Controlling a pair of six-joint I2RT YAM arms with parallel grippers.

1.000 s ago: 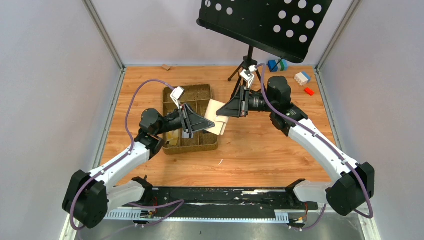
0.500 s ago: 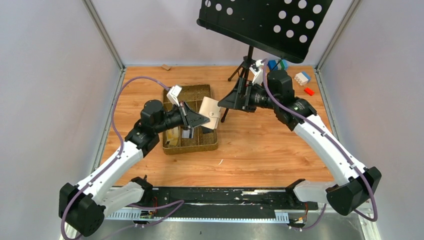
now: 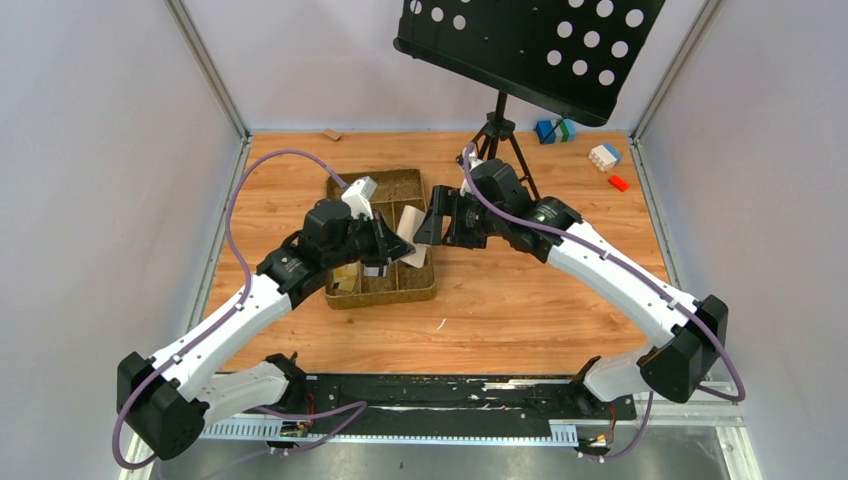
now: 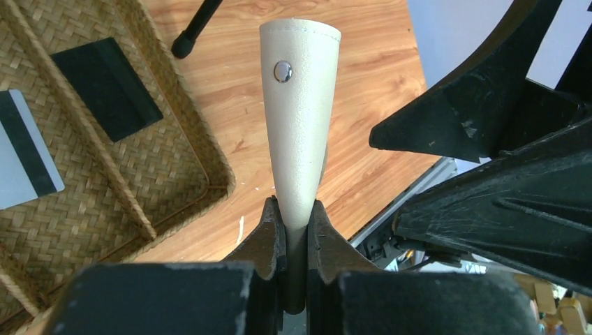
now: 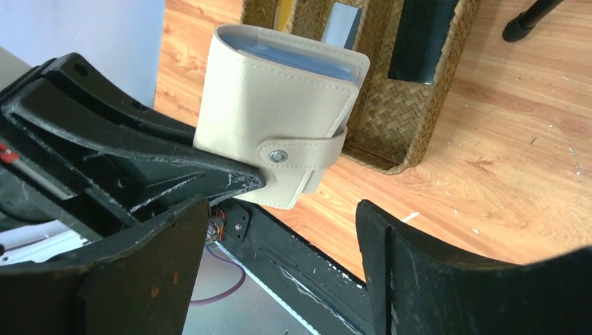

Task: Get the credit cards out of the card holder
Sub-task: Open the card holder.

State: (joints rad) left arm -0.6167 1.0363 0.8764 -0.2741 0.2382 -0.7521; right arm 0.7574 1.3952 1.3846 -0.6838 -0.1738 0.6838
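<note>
Left gripper (image 3: 385,248) clamps the holder (image 3: 410,250) mid-frame in the top view, over the tray's (image 3: 380,293) right edge. The right gripper (image 3: 432,228) is just right of it, jaws spread.

Left wrist: the holder stands upright at centre, pinched at its base. A black card (image 4: 108,87) and a silver card (image 4: 24,150) lie in the tray at left.

Right wrist: the holder, snapped shut, is at upper centre, ahead of the parted fingers.

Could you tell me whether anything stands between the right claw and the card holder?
Nothing visible does: the card holder, pinched in the left claw, hangs before the open right claw, its closure tab snapped shut.
</note>
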